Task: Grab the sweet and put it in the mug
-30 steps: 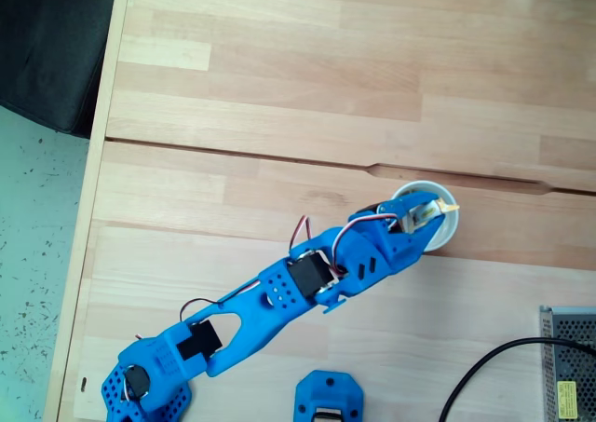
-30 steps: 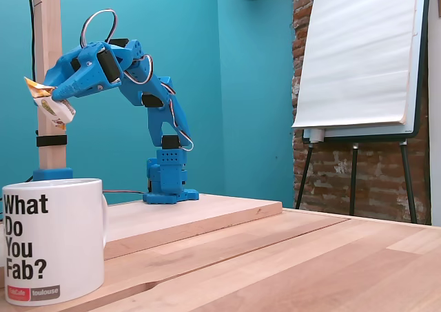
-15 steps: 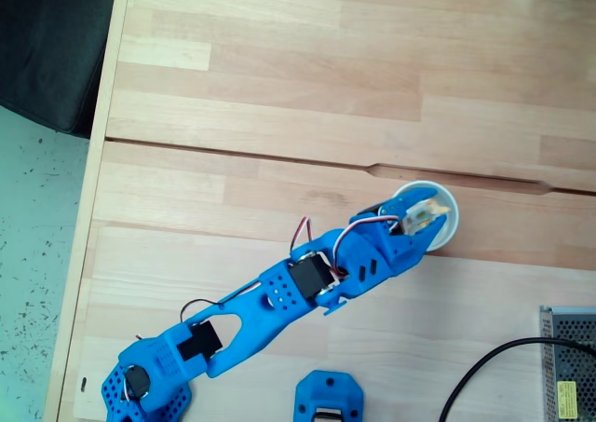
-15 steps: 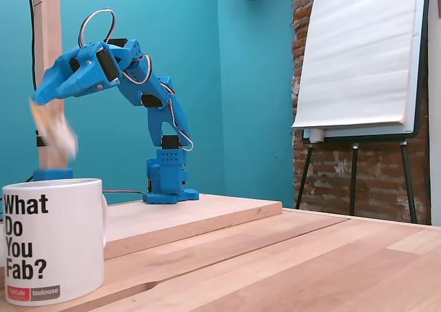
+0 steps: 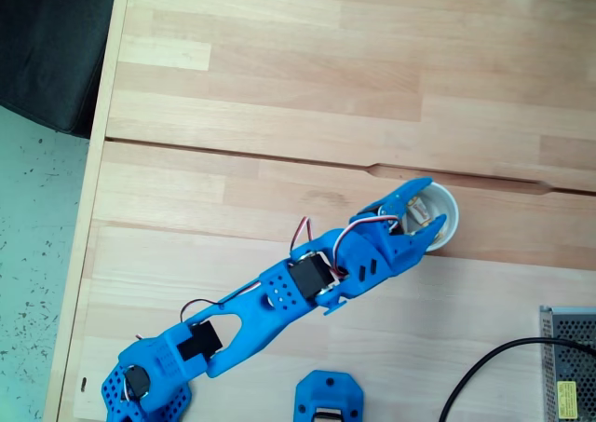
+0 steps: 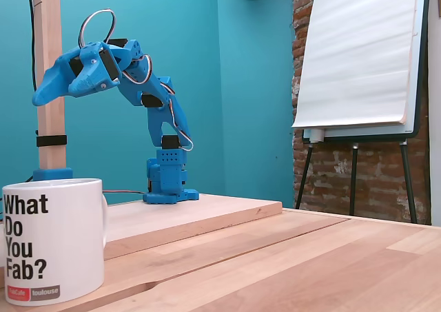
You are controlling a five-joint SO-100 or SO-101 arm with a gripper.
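While my gripper [image 5: 430, 210] is hanging open and empty, the mug [image 5: 448, 219] below is holding the sweet [image 5: 416, 215].

The mug [image 6: 54, 240] reads "What Do You Fab?" in black, with a small red-and-grey "toulouse" label beneath.

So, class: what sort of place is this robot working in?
Probably a makerspace or workshop classroom. A flip chart stands by a brick wall, the mug reads "What Do You Fab?", and the blue arm sits on a wooden workbench.
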